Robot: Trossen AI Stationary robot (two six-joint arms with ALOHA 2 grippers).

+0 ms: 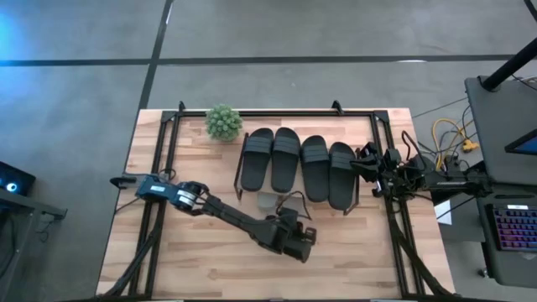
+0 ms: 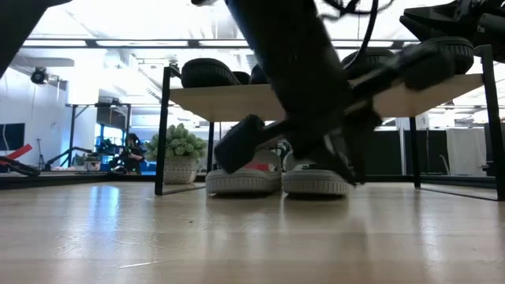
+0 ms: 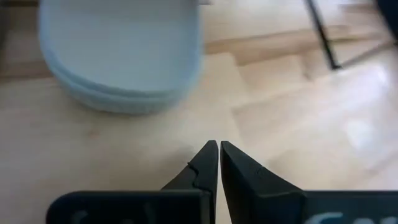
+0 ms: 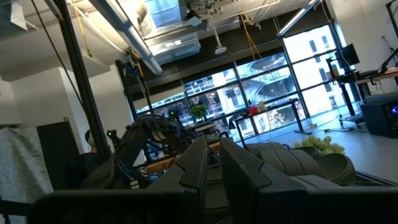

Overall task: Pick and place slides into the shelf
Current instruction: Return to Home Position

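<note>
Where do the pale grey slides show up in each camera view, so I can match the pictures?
High view: a pale sliver of the grey slides, centre, just below the black slides.
Low view: both side by side under the shelf, centre.
Left wrist view: one at upper left, beyond the left gripper.
Right wrist view: not in it.
Shared landmark: the black slides on the shelf.

Four black slides (image 1: 299, 161) fill the whole top of the shelf (image 2: 229, 101). Two grey slides (image 2: 276, 180) fill only the middle of the gap beneath it. A plant (image 1: 223, 122) stands near the rear edge, left of the shelf. A black rail frame (image 1: 285, 111) borders the worktop (image 1: 361, 260), whose front right corner lies bare. My left fingers (image 3: 209, 163), pressed together, hang near the front middle.
</note>
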